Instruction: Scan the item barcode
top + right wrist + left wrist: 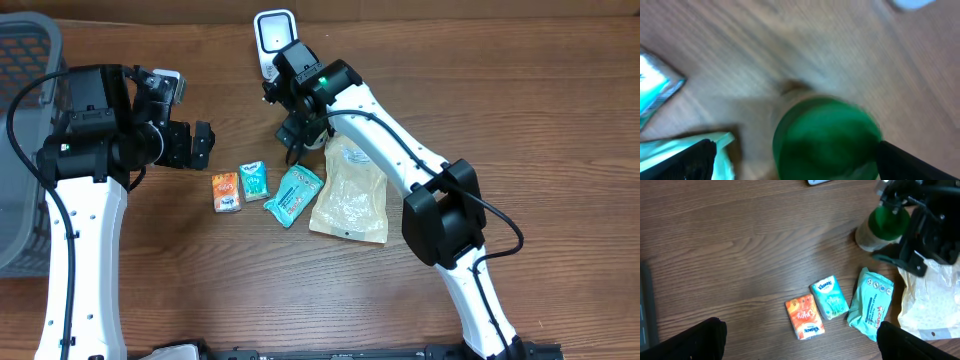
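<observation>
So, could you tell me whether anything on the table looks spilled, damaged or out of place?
Nothing stands out. The orange tissue pack, Kleenex pack, wipes pack and clear bag lie flat in a row, the green-lidded jar stands upright, and no spill shows.

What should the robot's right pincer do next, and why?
Probably lower the right pincer a little and close it on the green-lidded container. Its fingers are spread wide, one on each side of the green lid, holding nothing. The container stands upright on the table, so it likely needs gripping before it can go to the white scanner.
</observation>
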Robot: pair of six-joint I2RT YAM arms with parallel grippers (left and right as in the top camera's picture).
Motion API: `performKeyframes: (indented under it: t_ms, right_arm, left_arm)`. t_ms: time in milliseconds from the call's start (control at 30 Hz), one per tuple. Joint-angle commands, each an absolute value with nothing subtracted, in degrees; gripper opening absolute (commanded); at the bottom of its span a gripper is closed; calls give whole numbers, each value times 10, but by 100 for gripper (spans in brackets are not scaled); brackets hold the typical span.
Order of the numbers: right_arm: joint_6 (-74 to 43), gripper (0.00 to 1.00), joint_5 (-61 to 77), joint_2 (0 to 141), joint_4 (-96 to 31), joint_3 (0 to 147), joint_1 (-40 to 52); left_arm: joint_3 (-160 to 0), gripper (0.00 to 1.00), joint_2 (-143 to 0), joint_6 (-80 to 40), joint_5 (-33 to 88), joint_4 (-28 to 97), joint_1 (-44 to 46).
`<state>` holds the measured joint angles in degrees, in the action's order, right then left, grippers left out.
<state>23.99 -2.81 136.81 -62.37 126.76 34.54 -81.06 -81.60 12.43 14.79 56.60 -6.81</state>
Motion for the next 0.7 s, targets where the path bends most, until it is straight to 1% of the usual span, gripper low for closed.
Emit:
performKeyframes:
  t_ms: [0,233,433,667]
  right_arm:
    - [276,100,-18,1367,-607,1244,323]
    - [275,100,9,1366,-595,1242,311]
    - [263,100,20,1366,-618,1242,334]
    - [210,100,-27,1366,-625,1244,363]
  left_arm:
    - [-821,100,-813,124,149,565,-68]
    - [-821,100,-813,124,149,565,-68]
    - [-821,99,-813,124,149,565,-68]
    - [-821,100,-813,124,149,565,-68]
